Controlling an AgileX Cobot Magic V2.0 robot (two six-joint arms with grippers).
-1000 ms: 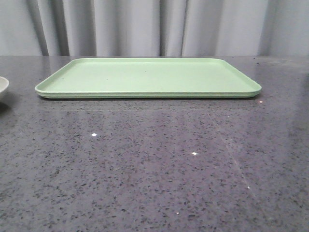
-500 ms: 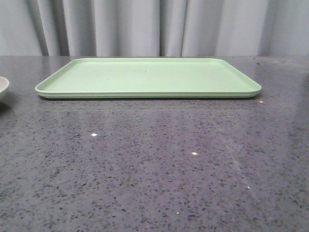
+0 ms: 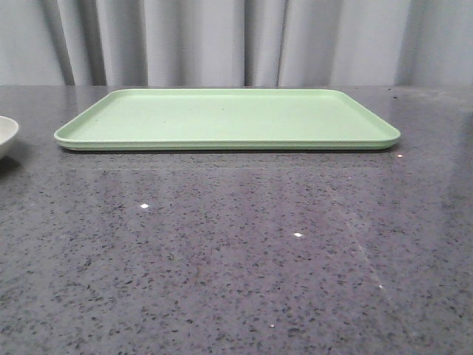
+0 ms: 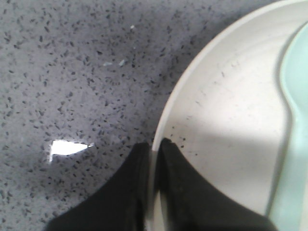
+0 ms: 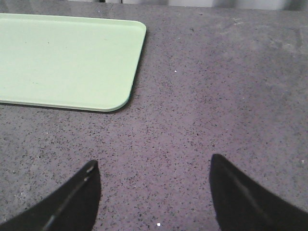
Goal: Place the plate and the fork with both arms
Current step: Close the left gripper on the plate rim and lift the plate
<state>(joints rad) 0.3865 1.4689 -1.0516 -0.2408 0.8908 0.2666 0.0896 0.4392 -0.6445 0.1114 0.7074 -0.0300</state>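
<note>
Only a sliver of the cream-white plate (image 3: 5, 133) shows at the far left edge of the front view. In the left wrist view the plate (image 4: 231, 120) fills much of the picture, and my left gripper (image 4: 154, 147) is shut on its rim, one finger outside and one inside. A pale blue-green utensil (image 4: 293, 144) lies in the plate. My right gripper (image 5: 153, 166) hangs open over bare table, with nothing between its fingers, a little way from the tray's corner. The fork is out of view. Neither arm shows in the front view.
A flat light-green tray (image 3: 229, 118) lies on the dark speckled table toward the back, empty; its corner (image 5: 115, 62) shows in the right wrist view. Grey curtains hang behind the table.
The plate's edge at the far left of the front view has shifted slightly to the right and shows a little more.
</note>
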